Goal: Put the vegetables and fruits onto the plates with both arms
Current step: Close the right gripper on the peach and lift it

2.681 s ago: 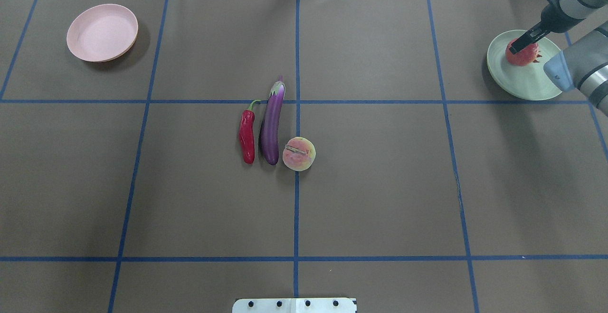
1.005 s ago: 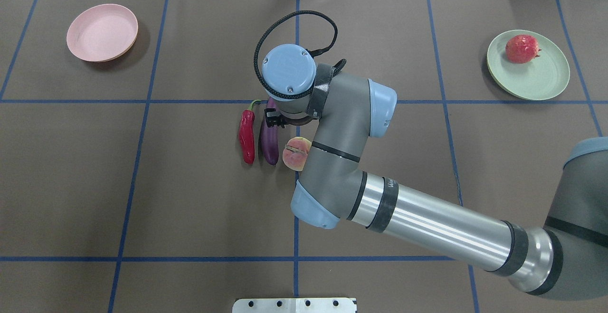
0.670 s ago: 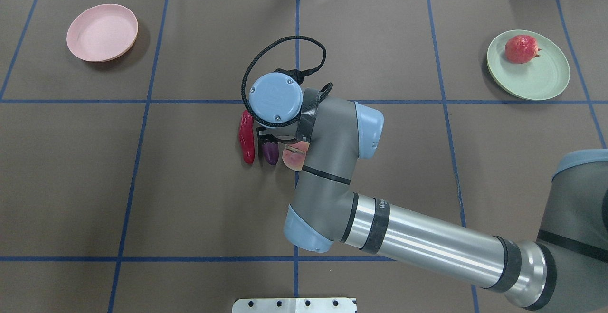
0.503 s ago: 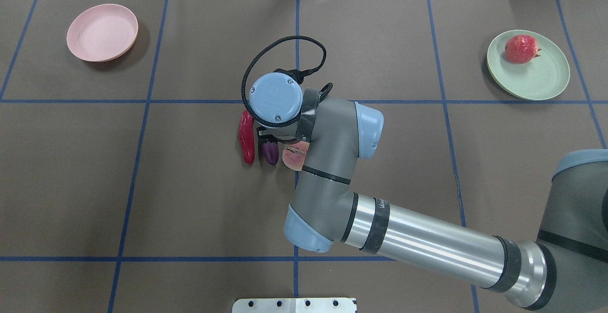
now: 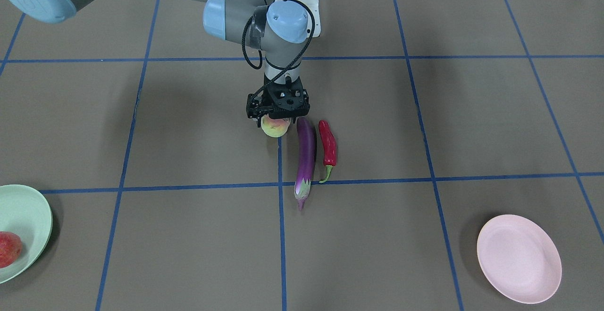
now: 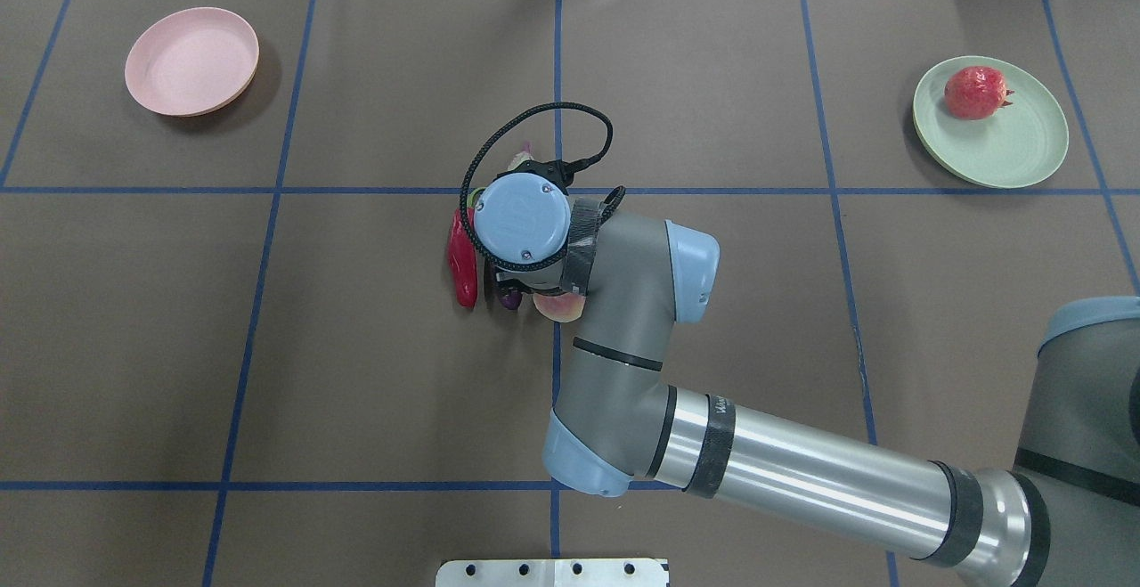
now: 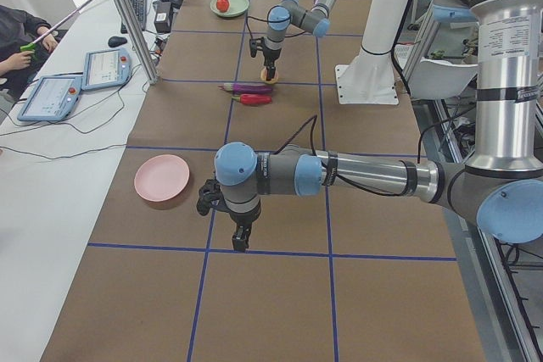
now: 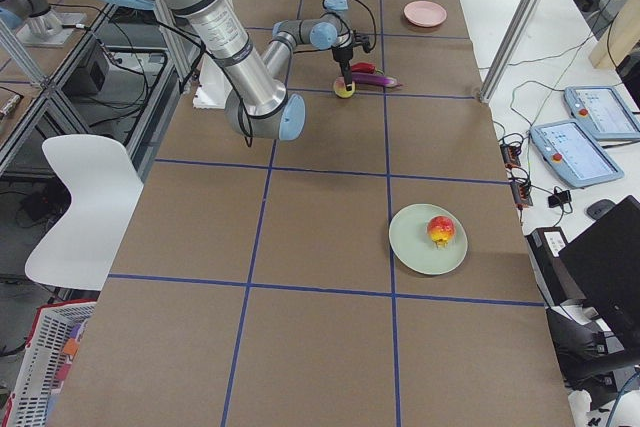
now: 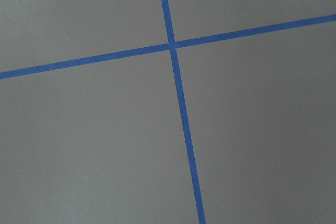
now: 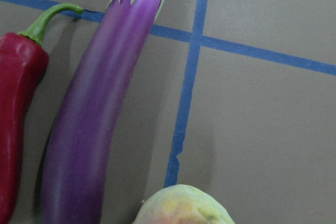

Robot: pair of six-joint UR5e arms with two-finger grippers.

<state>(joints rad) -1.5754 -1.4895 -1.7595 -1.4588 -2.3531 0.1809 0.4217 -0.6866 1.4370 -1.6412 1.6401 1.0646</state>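
Observation:
The peach lies at the table's middle beside the purple eggplant and the red chili. My right gripper points straight down onto the peach, its fingers open and straddling the top. In the right wrist view the peach fills the bottom edge, with the eggplant and chili to the left. The pomegranate rests on the green plate. The pink plate holds nothing. My left gripper shows only in the exterior left view; it is open.
Blue tape lines divide the brown table cover into squares. The right arm's wrist and forearm cover most of the eggplant from above. The white pedestal base sits at the near edge.
The right arm left the pomegranate on the green plate and swung to the table's middle. In the last second it shifted toward the near edge, over the peach, and came lower.

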